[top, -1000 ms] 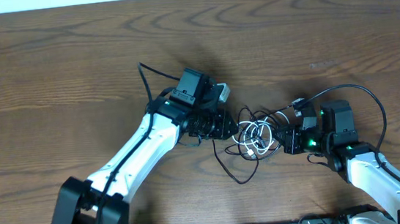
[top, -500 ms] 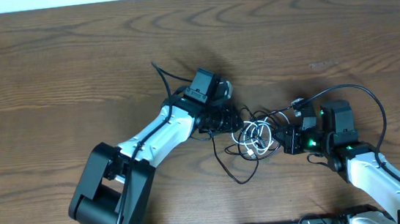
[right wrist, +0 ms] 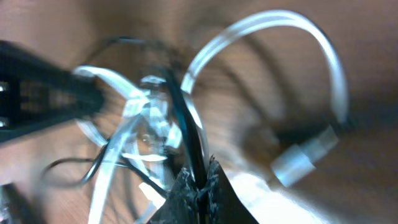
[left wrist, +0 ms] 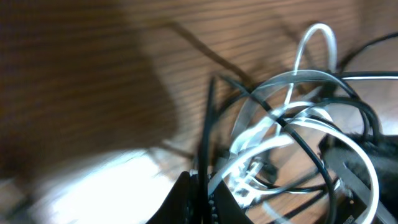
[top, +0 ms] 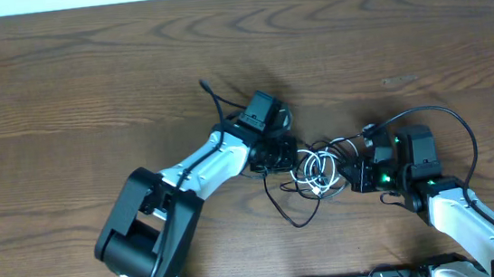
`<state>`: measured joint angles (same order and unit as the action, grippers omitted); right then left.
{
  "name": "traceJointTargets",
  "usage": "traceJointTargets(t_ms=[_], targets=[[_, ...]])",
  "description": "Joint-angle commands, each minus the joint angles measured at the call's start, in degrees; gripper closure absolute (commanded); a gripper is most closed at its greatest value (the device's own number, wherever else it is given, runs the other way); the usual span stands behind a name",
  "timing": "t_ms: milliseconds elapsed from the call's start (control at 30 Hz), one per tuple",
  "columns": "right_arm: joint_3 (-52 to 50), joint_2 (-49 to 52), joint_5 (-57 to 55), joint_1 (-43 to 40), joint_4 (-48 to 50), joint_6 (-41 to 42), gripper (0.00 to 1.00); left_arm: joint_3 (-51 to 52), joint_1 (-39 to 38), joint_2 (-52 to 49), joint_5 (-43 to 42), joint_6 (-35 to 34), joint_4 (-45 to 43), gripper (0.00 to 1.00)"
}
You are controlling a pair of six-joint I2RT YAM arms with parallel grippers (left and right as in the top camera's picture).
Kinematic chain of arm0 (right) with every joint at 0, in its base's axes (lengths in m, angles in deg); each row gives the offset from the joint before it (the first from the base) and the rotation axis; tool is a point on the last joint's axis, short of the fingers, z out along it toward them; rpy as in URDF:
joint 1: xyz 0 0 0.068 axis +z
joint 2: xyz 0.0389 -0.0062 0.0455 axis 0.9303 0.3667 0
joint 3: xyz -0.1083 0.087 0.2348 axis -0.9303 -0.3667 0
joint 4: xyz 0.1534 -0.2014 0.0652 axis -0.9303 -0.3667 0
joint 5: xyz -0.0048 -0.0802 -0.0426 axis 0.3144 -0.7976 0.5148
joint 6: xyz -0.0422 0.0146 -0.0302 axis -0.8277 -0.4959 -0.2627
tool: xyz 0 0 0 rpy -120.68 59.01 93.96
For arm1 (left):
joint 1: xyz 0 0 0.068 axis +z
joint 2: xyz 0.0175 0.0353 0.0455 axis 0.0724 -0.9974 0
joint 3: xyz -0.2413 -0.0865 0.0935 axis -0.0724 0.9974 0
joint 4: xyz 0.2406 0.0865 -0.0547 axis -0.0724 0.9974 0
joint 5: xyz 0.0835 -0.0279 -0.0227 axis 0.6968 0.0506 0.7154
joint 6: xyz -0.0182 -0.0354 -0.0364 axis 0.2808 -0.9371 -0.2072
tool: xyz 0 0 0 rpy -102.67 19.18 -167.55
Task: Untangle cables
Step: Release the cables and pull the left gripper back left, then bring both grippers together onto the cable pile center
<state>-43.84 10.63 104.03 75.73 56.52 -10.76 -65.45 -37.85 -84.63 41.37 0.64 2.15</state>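
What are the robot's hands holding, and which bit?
The right hand pinches a black cord along its length, not at a plug. The left hand seems to pinch a black cord too, beside the white loops.

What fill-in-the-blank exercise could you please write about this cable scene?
1. The cables lie on a table made of ____.
2. The tangle sits ____ the left gripper and the right gripper.
3. In the right wrist view, the right gripper is shut on a black cable, while the plug end beside it is ____ in colour.
4. Seen from overhead, the small loops at the tangle's middle are ____.

Missing words: wood; between; white; white.
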Motion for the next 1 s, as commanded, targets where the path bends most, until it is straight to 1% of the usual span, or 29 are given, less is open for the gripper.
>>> traceJointTargets(t_ms=[0,167,433,600,667,733,767,800,833,867,900,933,967], targets=[[-0.2,0.0,-15.1,-0.3,-5.1,5.7,0.99,-0.2,5.3,5.7,1.0,3.7,4.3,0.93],[-0.2,0.0,-17.0,-0.3,-6.2,8.2,0.99,-0.2,11.7,13.9,1.0,8.2,9.4,0.93],[-0.2,0.0,-17.0,-0.3,-6.3,9.0,0.99,-0.2,21.7,30.5,0.9,8.3,10.6,0.92],[-0.2,0.0,-16.9,-0.3,-6.2,9.0,0.99,-0.2,26.6,37.4,0.6,8.2,10.6,0.92],[-0.2,0.0,-16.0,-0.3,-5.6,9.0,0.99,-0.2,27.6,38.8,-1.7,8.0,10.7,0.92],[-0.2,0.0,-11.1,-0.3,-3.2,8.9,0.99,-0.2,27.5,39.2,-3.9,8.0,10.9,0.92],[-0.2,0.0,-6.5,-0.3,-1.1,8.0,0.99,-0.2,27.2,39.1,-4.9,8.1,11.4,0.9],[-0.2,0.0,-2.2,-0.3,0.8,6.3,0.99,-0.2,26.8,38.9,-5.2,8.1,12.3,0.85],[-0.2,0.0,5.5,-0.2,4.0,3.3,0.99,-0.2,26.4,38.6,-5.2,8.1,13.3,0.83],[-0.2,0.0,11.3,-0.1,6.6,1.6,0.99,-0.2,26.1,38.2,-5.2,8.1,14.3,0.83],[-0.2,0.0,19.8,0.1,10.6,0.2,0.99,-0.2,25.6,37.7,-5.1,8.1,15.5,0.83],[-0.2,0.0,25.9,0.3,14.2,0.0,0.99,-0.2,25.2,37.1,-5.1,8.1,16.7,0.79],[-0.2,0.0,34.4,0.5,21.2,0.2,0.99,-0.2,24.6,36.2,-5.1,8.1,18.3,0.79]])
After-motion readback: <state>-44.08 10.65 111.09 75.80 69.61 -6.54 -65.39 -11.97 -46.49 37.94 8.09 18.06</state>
